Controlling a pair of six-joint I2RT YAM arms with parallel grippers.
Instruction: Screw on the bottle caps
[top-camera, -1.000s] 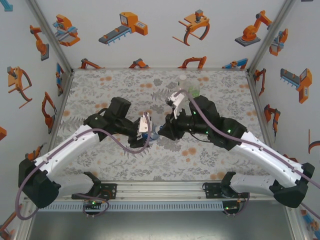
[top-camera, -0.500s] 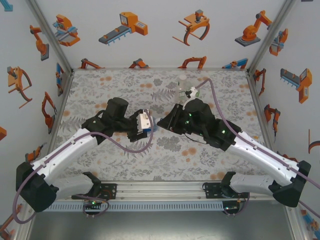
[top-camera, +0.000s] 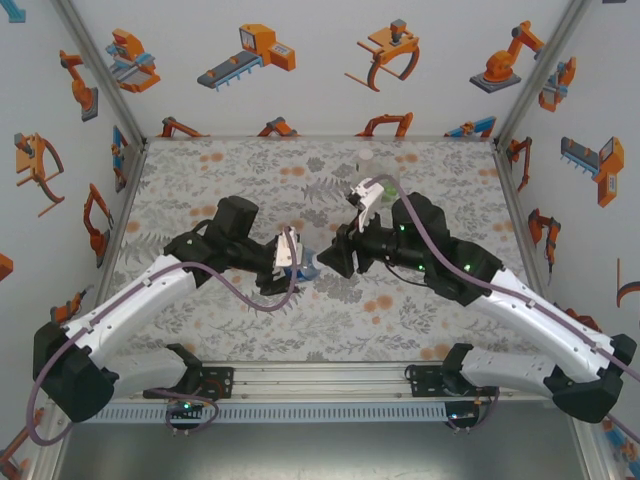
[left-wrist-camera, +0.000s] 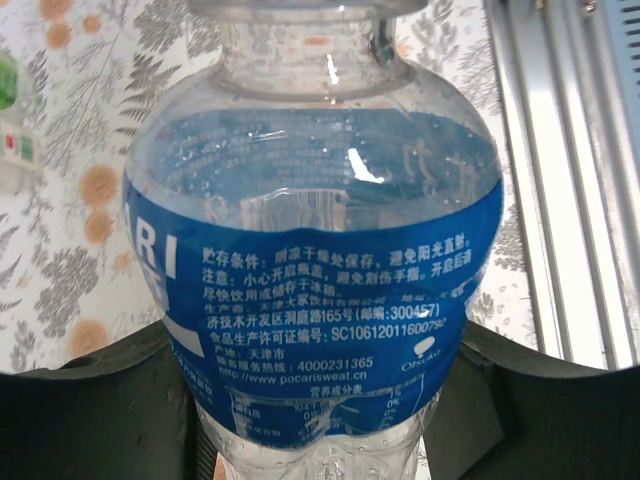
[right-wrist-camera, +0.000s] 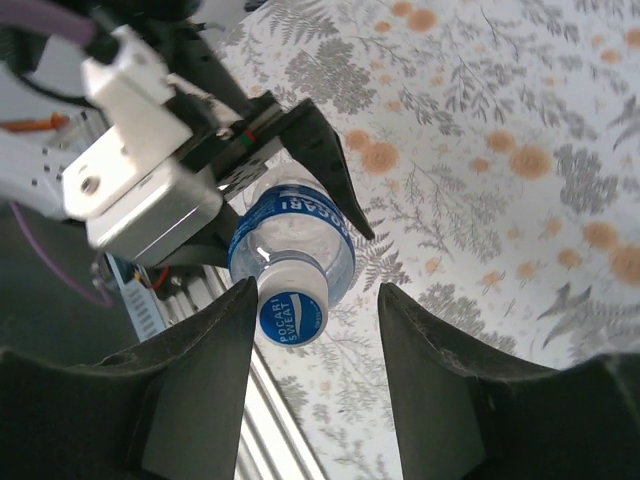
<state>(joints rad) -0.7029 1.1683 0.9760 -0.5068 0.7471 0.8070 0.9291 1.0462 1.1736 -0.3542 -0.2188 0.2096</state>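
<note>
My left gripper (top-camera: 297, 258) is shut on the blue-label bottle (top-camera: 308, 266) at mid-table and holds it on its side. In the left wrist view, that bottle (left-wrist-camera: 320, 250) sits squeezed between the dark jaws of the left gripper (left-wrist-camera: 320, 440). A white cap (right-wrist-camera: 291, 312) with a blue printed top sits on the neck of the bottle (right-wrist-camera: 300, 235). My right gripper (right-wrist-camera: 318, 290) is open around the cap. Its left finger almost touches the cap and its right finger stands well apart. In the top view, the right gripper (top-camera: 338, 258) faces the bottle's mouth.
A clear bottle (top-camera: 367, 160) stands at the back of the patterned table (top-camera: 220, 170), just behind the right arm's cable. The aluminium rail (left-wrist-camera: 560, 180) of the near edge runs well clear of the held bottle. The enclosure walls close in both sides.
The right wrist has rolled back from the turned pose it had half a second ago. The left gripper, holding the bottle, has stayed in place.
</note>
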